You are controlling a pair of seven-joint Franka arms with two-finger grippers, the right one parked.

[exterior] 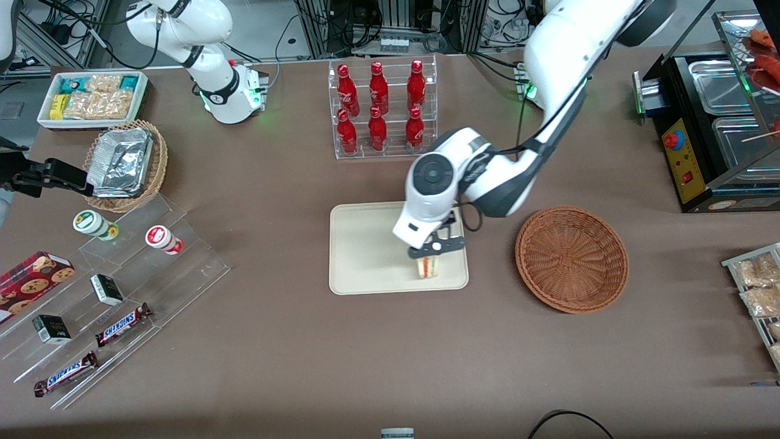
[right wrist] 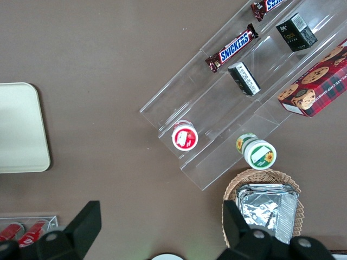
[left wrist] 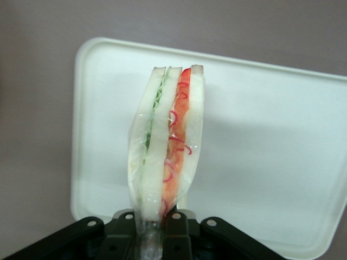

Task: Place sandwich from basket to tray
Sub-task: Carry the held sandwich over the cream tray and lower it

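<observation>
The sandwich [exterior: 428,266] is pinched upright in the gripper [exterior: 434,251], its long axis roughly level above the tray [exterior: 365,256], near the tray corner nearest the now empty basket [exterior: 571,258]

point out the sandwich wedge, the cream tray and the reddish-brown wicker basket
white bread sandwich wedge [left wrist: 168,141], left wrist view, its striped filling edge, held in the gripper [left wrist: 157,227]
flat cream rectangular tray [exterior: 359,244], front view, bare floor
round reddish-brown wicker basket [exterior: 571,259], front view, woven middle
</observation>
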